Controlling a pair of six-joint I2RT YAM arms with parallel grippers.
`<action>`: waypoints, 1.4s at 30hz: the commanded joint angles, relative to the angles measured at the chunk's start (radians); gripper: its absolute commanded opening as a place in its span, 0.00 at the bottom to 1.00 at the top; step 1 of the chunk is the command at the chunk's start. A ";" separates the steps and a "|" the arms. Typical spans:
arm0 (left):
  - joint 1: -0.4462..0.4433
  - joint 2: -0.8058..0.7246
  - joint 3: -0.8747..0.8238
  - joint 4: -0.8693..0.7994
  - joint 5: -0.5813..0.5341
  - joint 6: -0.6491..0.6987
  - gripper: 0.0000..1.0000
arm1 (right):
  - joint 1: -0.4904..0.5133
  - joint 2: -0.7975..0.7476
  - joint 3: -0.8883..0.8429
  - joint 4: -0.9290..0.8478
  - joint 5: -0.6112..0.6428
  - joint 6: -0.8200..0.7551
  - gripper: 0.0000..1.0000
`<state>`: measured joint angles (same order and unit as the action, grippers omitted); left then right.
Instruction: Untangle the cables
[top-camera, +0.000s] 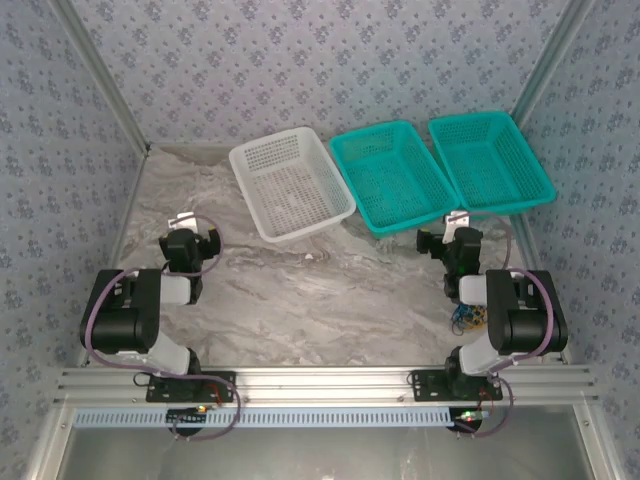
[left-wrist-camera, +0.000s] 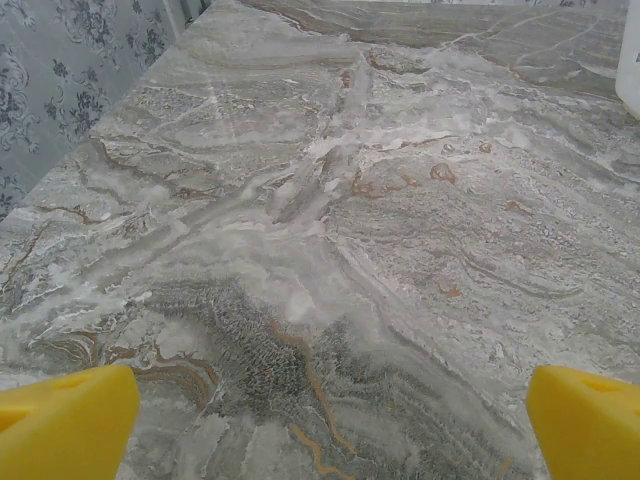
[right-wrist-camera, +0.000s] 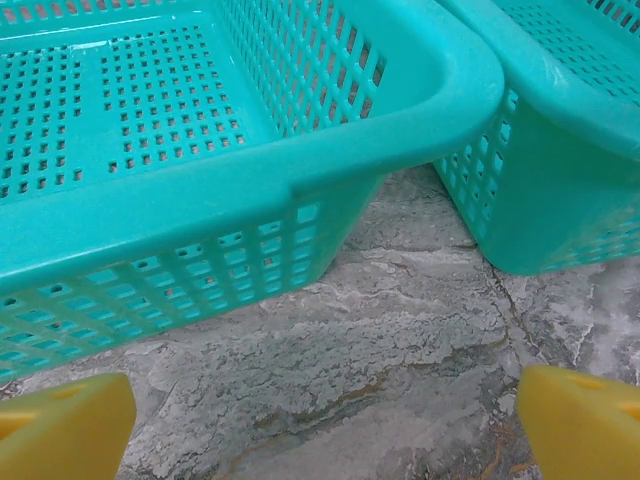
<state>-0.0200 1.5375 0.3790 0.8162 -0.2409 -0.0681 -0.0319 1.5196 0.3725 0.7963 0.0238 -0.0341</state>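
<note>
Marbled grey tabletop (top-camera: 300, 290), nothing grabbed yet: my left gripper (left-wrist-camera: 325, 425) and right gripper (right-wrist-camera: 325, 425) are hanging wide apart. Next I'm needing the curly blue-yellow wire tangle (top-camera: 467, 318) at its near-right corner.

Your left gripper (top-camera: 188, 228) and right gripper (top-camera: 457, 232) both stand with jaws spread wide, yellow fingers (left-wrist-camera: 65, 425) far apart. Each elbow folds back behind its gripper.

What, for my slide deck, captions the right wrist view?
Open right gripper over table, facing left teal basket and right teal basket.
</note>
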 joint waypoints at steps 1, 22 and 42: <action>-0.002 -0.008 0.015 0.029 -0.015 0.005 1.00 | 0.001 0.000 0.020 0.001 0.020 0.016 1.00; -0.001 -0.010 0.016 0.029 -0.017 0.005 0.99 | 0.000 -0.002 0.017 0.005 0.016 0.016 1.00; -0.011 -0.444 0.138 -0.536 -0.157 -0.250 0.99 | 0.017 -0.407 0.142 -0.625 0.028 0.251 1.00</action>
<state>-0.0265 1.1633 0.5007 0.4191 -0.3252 -0.1898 -0.0223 1.1664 0.4500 0.3878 0.0250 0.0956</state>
